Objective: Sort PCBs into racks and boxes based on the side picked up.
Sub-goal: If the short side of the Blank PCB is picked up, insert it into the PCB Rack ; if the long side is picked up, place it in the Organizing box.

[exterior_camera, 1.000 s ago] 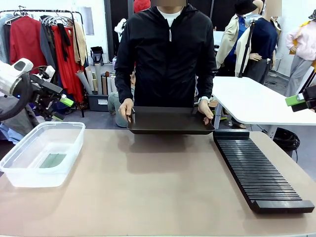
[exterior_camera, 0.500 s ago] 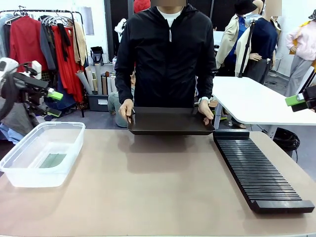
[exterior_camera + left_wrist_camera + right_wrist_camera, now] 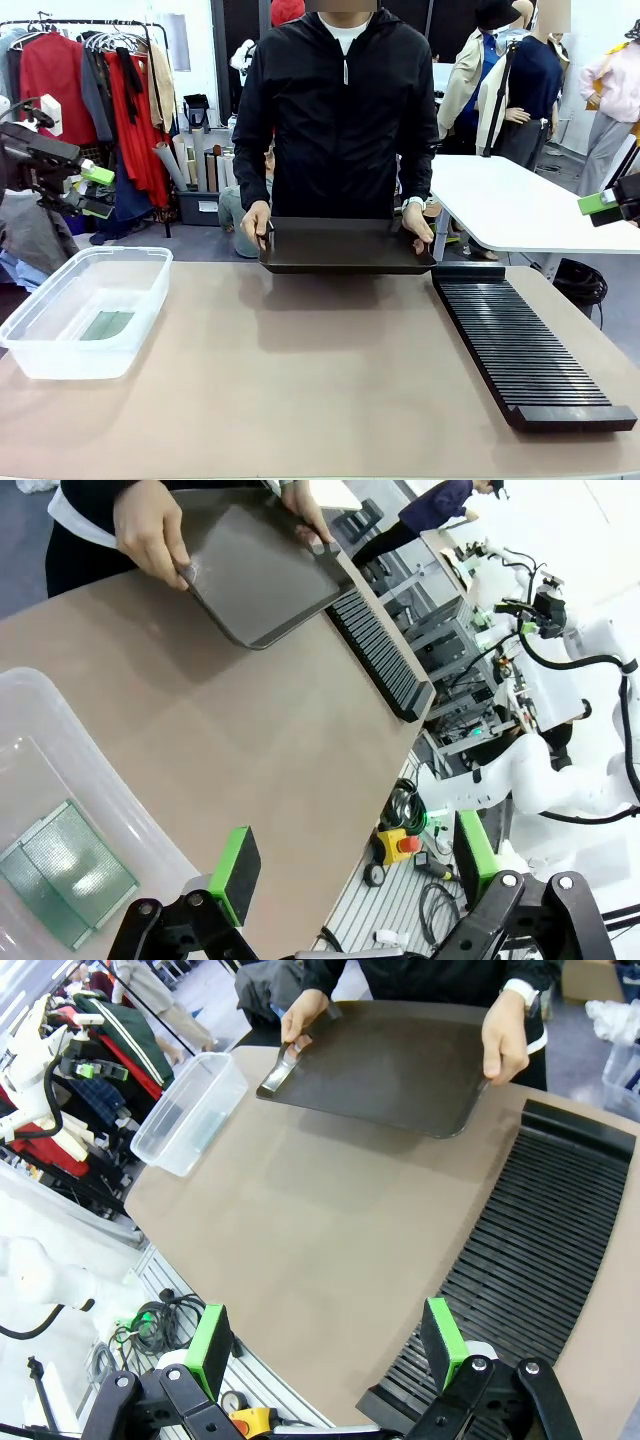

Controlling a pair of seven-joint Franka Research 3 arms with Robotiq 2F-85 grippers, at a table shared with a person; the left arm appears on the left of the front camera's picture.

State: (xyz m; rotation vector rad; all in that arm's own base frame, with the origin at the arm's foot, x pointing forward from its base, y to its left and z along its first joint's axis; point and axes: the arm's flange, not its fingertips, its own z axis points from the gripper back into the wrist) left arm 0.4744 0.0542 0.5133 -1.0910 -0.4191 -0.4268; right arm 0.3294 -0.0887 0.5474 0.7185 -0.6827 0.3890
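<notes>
The left gripper (image 3: 92, 190), jaws spread and empty, is seen at the frame's upper left, above the box (image 3: 60, 345) where a PCB (image 3: 107, 324) lies flat, lower left.

The left gripper (image 3: 92, 190) has pulled back and upward, away from the clear box (image 3: 88, 312), and now hangs beyond the table's left edge with its fingers spread apart.
</notes>
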